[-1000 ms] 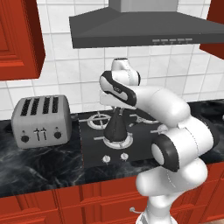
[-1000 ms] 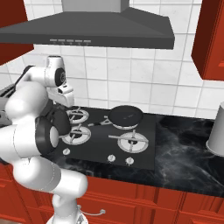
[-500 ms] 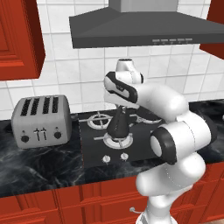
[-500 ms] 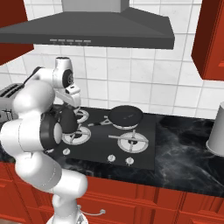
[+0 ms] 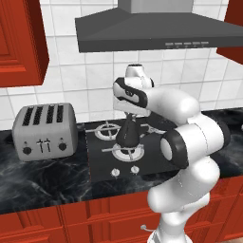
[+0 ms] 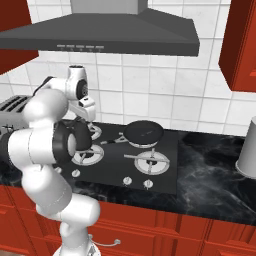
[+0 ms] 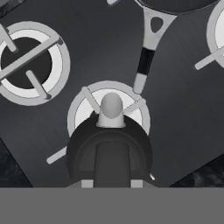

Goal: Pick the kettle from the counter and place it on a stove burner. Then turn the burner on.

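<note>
The small dark grey kettle hangs by its arched handle from my gripper, which is shut on that handle. It sits over the front-left burner of the black stove. I cannot tell whether its base touches the grate. In the hand view the kettle lies straight below my gripper, its pale spout pointing across the silver burner ring. In the right base view my arm hides most of the kettle. Two white knobs stand at the stove's front edge, on its black top.
A flat dark pan sits on the back-right burner, its handle reaching toward the kettle. A silver toaster stands left of the stove. A grey cylinder stands far right. The range hood hangs overhead.
My wrist and upper arm have swung a little to the right. The kettle stays gripped over the front-left burner, shifted a little to the right with my wrist.
</note>
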Controlling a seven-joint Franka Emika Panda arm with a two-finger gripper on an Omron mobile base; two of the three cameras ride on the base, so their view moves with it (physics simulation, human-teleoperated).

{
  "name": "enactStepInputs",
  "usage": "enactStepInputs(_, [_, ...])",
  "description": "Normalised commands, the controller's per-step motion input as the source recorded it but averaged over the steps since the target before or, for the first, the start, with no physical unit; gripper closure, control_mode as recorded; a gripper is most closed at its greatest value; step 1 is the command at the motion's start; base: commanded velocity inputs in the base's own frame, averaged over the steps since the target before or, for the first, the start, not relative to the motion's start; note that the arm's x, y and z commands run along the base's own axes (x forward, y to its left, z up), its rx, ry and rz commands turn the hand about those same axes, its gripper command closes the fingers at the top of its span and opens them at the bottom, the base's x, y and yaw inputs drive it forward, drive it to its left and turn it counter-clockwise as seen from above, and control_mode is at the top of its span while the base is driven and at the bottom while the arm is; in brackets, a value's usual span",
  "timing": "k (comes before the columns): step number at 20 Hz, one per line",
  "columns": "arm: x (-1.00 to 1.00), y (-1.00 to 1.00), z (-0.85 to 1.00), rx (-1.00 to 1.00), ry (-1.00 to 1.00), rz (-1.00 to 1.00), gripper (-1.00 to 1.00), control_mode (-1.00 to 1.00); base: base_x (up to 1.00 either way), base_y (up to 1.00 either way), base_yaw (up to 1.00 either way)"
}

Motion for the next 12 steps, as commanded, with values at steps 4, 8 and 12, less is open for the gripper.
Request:
enactStepInputs(4, [0.14,0.0,-0.15,0.0,0.0,0.0,1.0,-1.0,0.0,0.0,0.0])
enactStepInputs(8, [0.12,-0.02,-0.1,0.0,0.0,0.0,1.0,-1.0,0.0,0.0,0.0])
enactStepInputs(12, [0.18,-0.05,-0.07,0.0,0.0,0.0,1.0,-1.0,0.0,0.0,0.0])
